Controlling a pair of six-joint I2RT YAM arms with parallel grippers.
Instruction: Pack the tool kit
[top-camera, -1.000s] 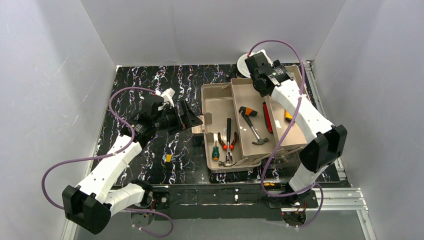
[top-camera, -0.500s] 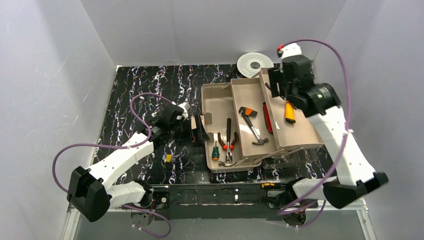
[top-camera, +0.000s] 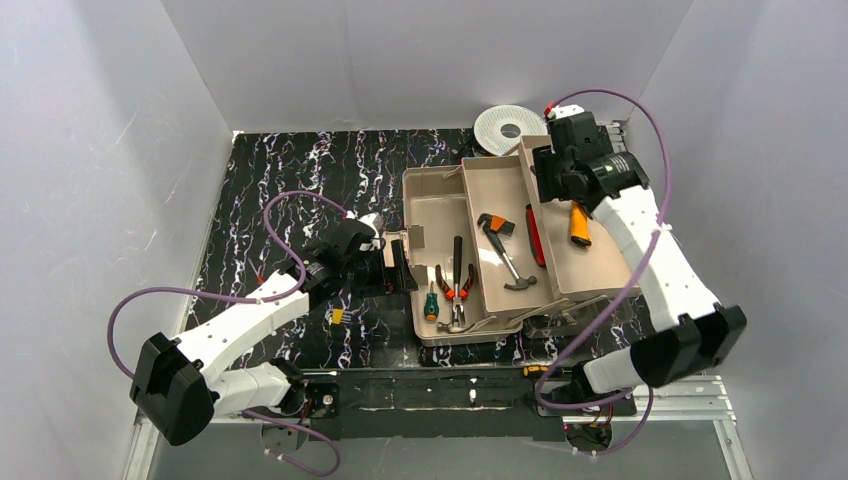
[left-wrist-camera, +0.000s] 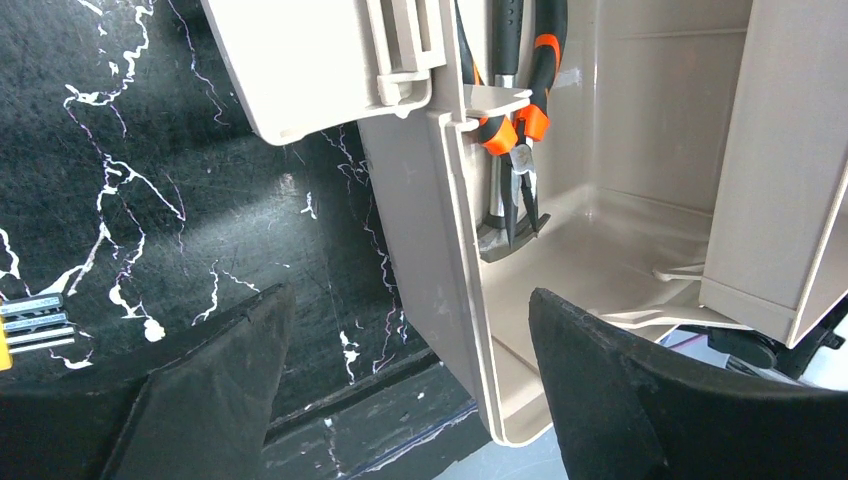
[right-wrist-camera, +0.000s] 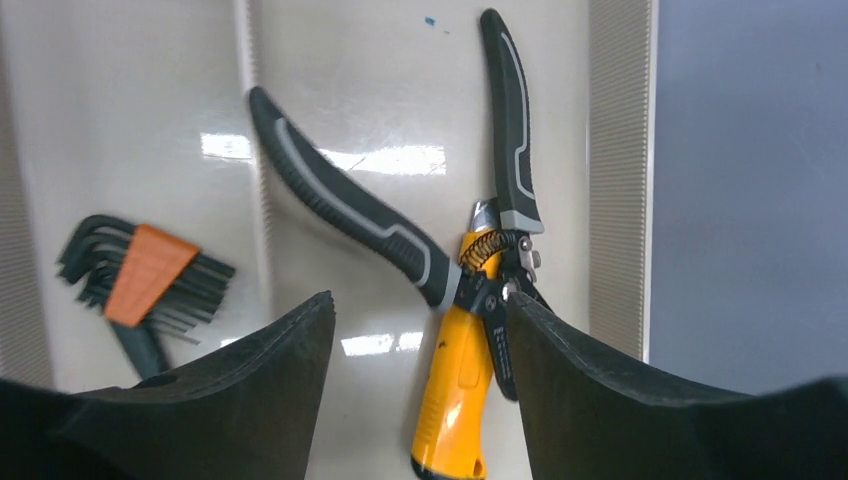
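The tool kit's beige toolbox (top-camera: 425, 205) lies open, its trays spread out. A hammer (top-camera: 505, 262) rests in the middle tray. Red pliers (top-camera: 458, 285) and a green screwdriver (top-camera: 431, 300) lie in the left tray. My left gripper (top-camera: 402, 265) is open and straddles the box's left wall (left-wrist-camera: 440, 330), one finger outside and one inside, neither touching it. The pliers (left-wrist-camera: 520, 120) show just beyond the wall. My right gripper (top-camera: 555, 180) hangs open over the right compartment, above a yellow-handled tool (right-wrist-camera: 455, 390) that crosses black-handled cutters (right-wrist-camera: 360, 215). Nothing is held.
A white spool (top-camera: 508, 125) lies behind the box. A small yellow piece (top-camera: 337, 316) sits on the black marbled mat left of the box. A hex key set (right-wrist-camera: 140, 275) lies in the middle tray. A red tool (top-camera: 534, 235) lies along the tray divider.
My left gripper came down around the box's left wall, its jaws narrowing a little. My right arm swung out to the right, and its gripper now points down over the yellow tool.
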